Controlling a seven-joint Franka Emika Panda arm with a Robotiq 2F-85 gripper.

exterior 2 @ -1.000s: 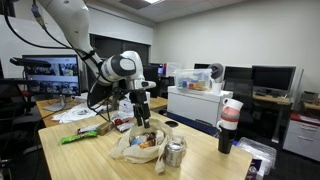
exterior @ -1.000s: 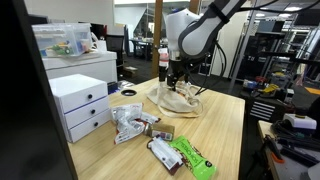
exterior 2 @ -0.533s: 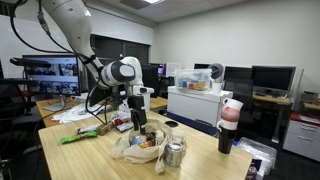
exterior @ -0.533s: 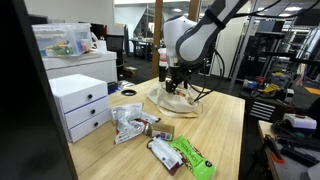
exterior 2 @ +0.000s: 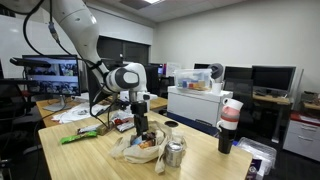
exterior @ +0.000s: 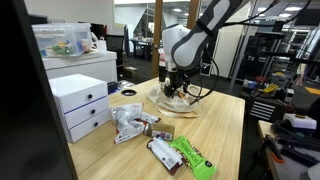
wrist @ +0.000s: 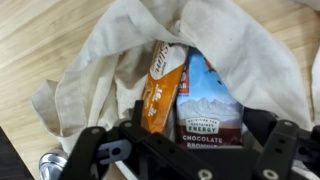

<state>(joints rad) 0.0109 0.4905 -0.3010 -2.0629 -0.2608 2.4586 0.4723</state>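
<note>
1. Cream cloth bag (wrist: 85, 85) lies rumpled on the wooden table (exterior: 225, 125), toward the far end, with its mouth open upward.
2. Inside the bag, the wrist view shows an orange snack packet (wrist: 160, 85). A blue-and-white energy bar (wrist: 210, 100) marked chocolate brownie touches it on the right. Both lean against the cloth.
3. The gripper (exterior: 175, 90) hangs straight above the bag's mouth in both exterior views. Its jaws are spread wide with nothing between them. The fingertips are low over the two packets; I cannot tell whether they touch the packets or the cloth.
4. A silver can (exterior 2: 175, 153) stands upright just beside the bag, on its near right side in an exterior view.
5. At the near end of the table lie crinkled silver packets (exterior: 128, 122), with a green packet (exterior: 190, 157) nearer and to their right. Both are well apart from the bag.
6. A white drawer unit (exterior: 80, 105) sits on the left of the table, and a clear plastic bin (exterior: 60, 40) stands behind it.
</note>
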